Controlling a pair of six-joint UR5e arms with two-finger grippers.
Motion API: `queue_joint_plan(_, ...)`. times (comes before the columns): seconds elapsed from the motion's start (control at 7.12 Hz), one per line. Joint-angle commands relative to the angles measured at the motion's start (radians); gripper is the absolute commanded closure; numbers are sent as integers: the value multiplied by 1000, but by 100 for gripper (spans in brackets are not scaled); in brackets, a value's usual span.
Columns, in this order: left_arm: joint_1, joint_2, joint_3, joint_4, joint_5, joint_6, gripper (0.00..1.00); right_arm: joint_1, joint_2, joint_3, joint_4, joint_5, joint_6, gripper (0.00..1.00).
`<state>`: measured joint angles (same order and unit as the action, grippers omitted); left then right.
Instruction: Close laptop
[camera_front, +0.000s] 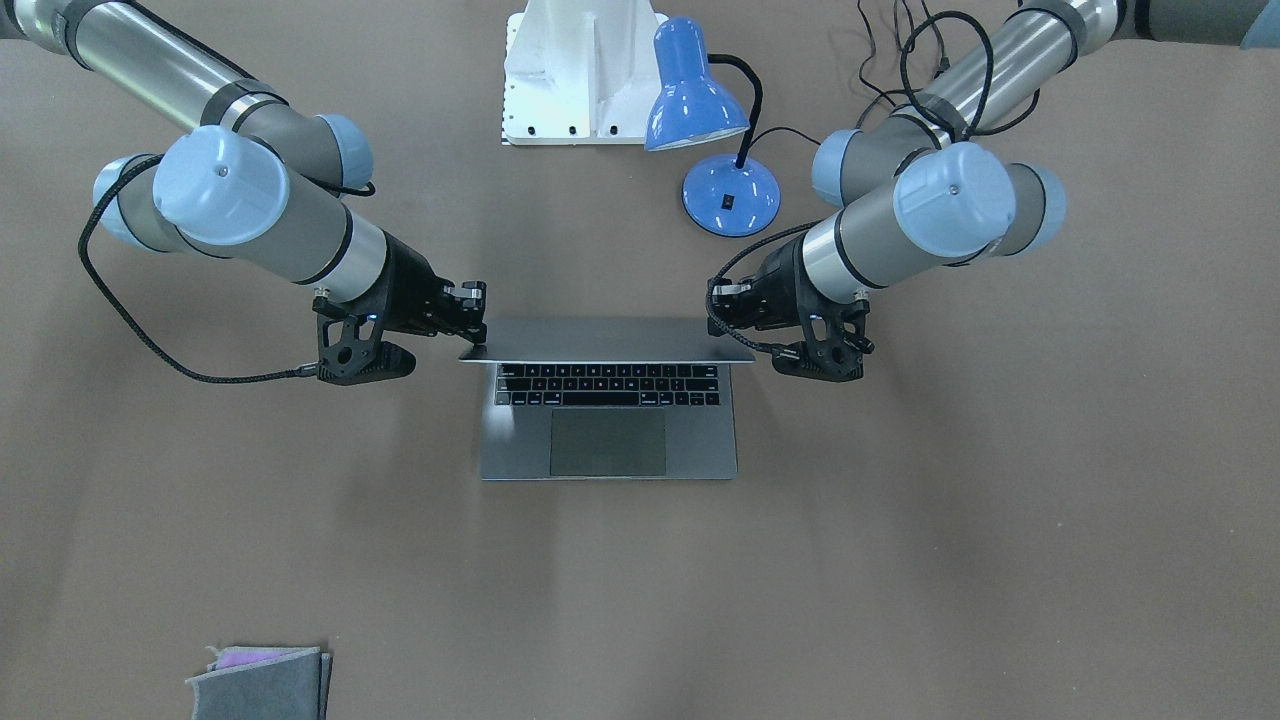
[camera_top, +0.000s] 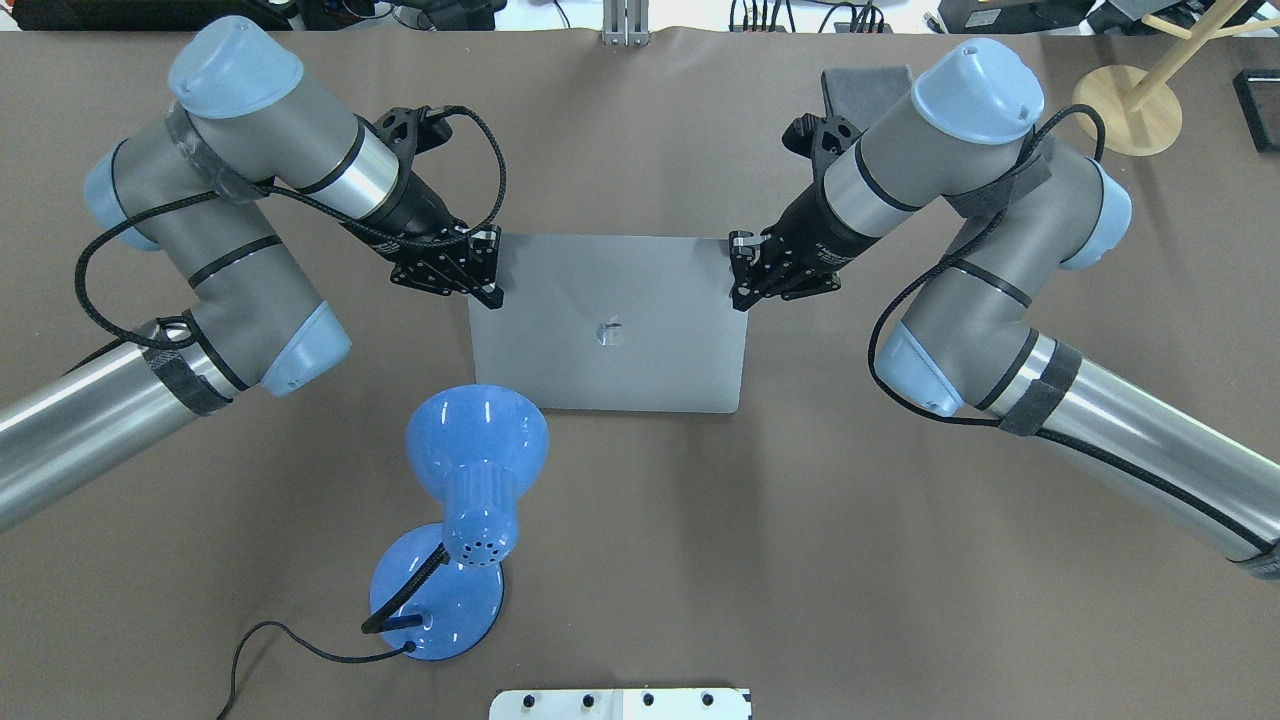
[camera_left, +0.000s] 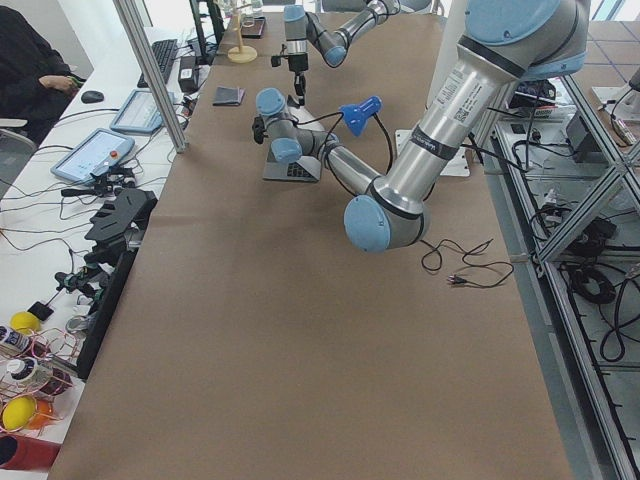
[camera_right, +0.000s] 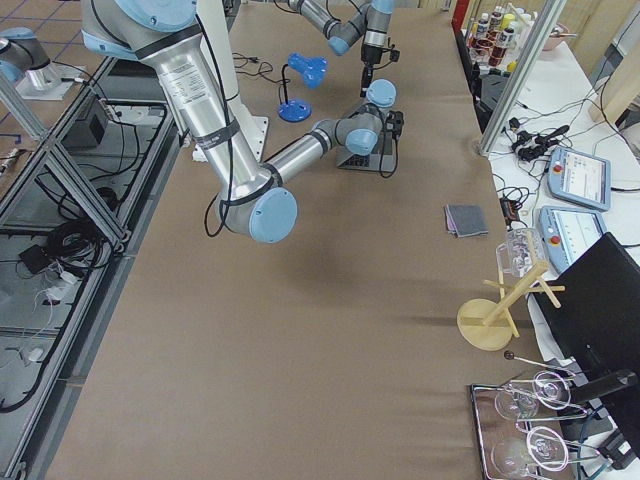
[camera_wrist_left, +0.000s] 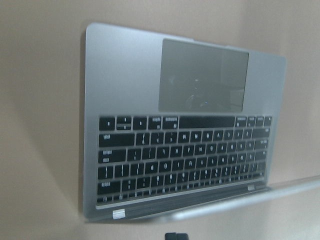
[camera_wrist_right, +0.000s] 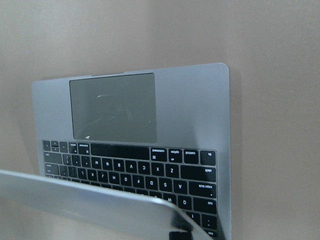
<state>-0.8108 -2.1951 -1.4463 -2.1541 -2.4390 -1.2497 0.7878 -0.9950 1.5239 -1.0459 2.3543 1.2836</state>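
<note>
Laptop (camera_front: 608, 400) sits mid-tabletop, lid tilted partway down. Left pincer (camera_top: 487, 270) and right pincer (camera_top: 742, 272) touch its top corners; whether they're clamped, I cannot tell. Best lower both evenly, slowly, avoiding twist.

Even, bright indoor light from above; fixed views sharp, wrist views soft.
Shadows on the brown table (camera_front: 1000, 500) are faint and diffuse, darkest right under the arms. The blue lamp (camera_top: 476, 440) carries small white highlights on its glossy shade. In both wrist views the laptop (camera_wrist_left: 150, 100) looks hazy and washed out, its trackpad shows dim reflections, and the near lid edge (camera_wrist_right: 100, 210) is blurred. Side views run slightly bluish, far objects small.
</note>
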Motion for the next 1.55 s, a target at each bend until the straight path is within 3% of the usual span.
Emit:
queue_joint_plan(0.0, -2, -37, 67, -23, 40, 0, 100, 10, 22, -28, 9, -1, -1, 100)
queue_joint_plan(0.7, 1, -86, 191, -67, 89, -1, 100, 10, 96, -238, 137, -40, -1, 100)
queue_joint_plan(1.4, 12, -109, 257, -72, 138, 30, 100, 4, 162, -362, 145, -79, -27, 100)
